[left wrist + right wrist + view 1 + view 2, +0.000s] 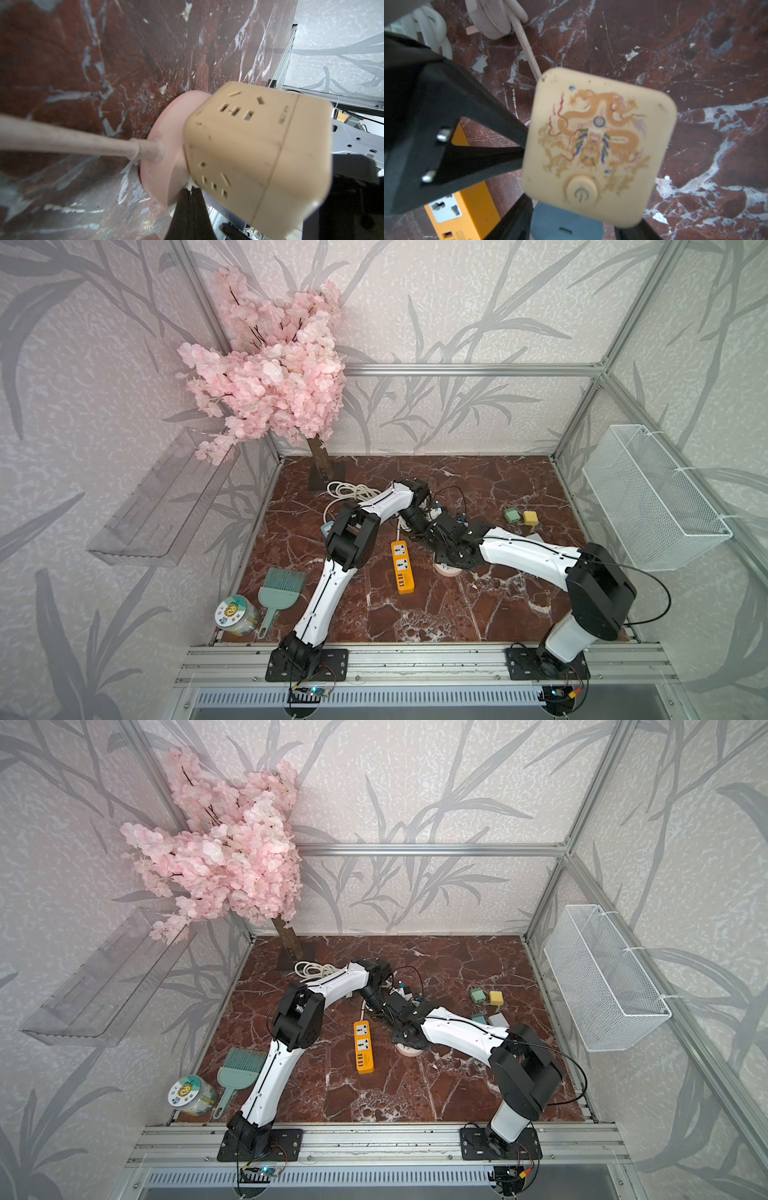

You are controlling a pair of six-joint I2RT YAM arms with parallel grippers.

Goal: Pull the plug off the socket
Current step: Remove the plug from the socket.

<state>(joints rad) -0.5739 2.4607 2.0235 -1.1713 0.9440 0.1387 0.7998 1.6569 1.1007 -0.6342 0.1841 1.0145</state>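
Note:
The socket (598, 143) is a beige cube with a dragon print and a power button on top. It stands on a pink round base (164, 149) whose cord (62, 141) runs off across the marble. A blue plug (566, 222) sticks out of one side of the cube. My right gripper (571, 220) is open around the plug, one finger (512, 218) against it and a thin gap at the other finger. My left gripper (192, 191) is shut, its tips pressed in where cube meets base. In both top views the arms hide the cube; only the base (448, 570) shows.
An orange power strip (402, 567) lies just left of the socket, with a white coiled cable (349, 491) behind it. Green (512, 515) and yellow (530, 517) adapters lie at the right. A teal brush (279, 587) and a jar (237, 615) sit front left, and a wire basket (648, 497) hangs on the right wall.

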